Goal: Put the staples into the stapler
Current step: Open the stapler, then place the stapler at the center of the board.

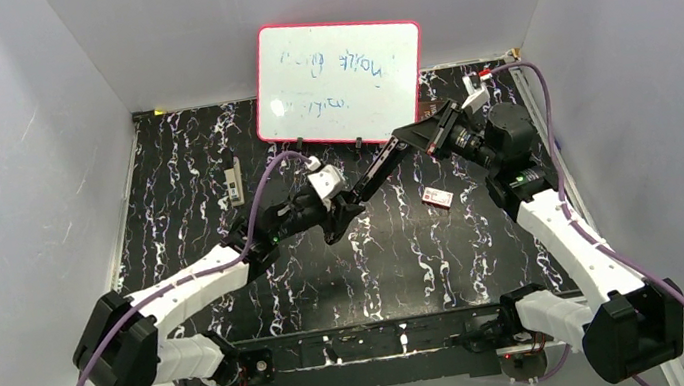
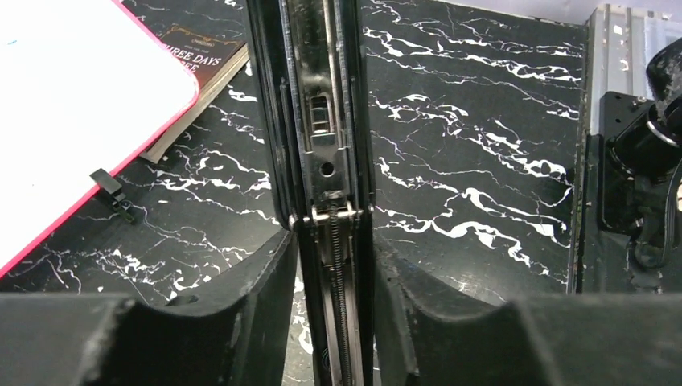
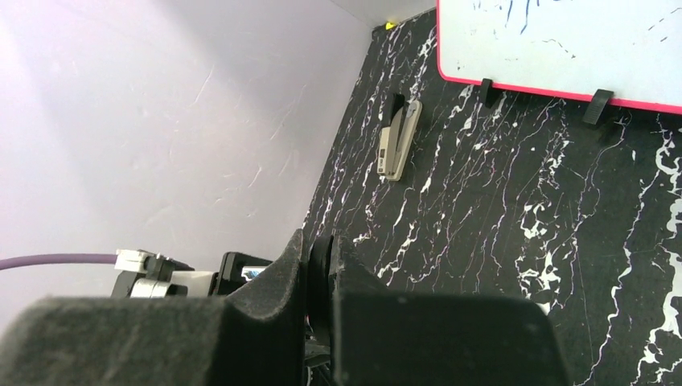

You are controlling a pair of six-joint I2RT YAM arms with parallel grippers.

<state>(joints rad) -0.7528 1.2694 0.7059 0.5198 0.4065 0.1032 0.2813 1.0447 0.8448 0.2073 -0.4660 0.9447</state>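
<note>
Over the black marbled tabletop (image 1: 212,161), near its middle, the opened stapler (image 1: 377,170) hangs between left fingers (image 2: 241,322) grasping its rail half and right fingers (image 3: 265,297) clenched on its lid, which should hold steady with the rail exposed.

- The right gripper (image 3: 320,256) filled the bottom of the view, its two dark fingers (image 3: 269,285) pinched on a narrow black part of the stapler (image 3: 322,277).
- Beyond it lay the black table (image 3: 499,241), veined with white.
- A grey-and-black block (image 3: 400,138) lay flat near the pale wall (image 3: 161,121), well apart from the gripper.
- A red-edged whiteboard (image 3: 563,40) stood at upper right on black feet (image 3: 597,104).
- A purple cable (image 3: 56,261) met a white connector (image 3: 137,261) at lower left.
</note>
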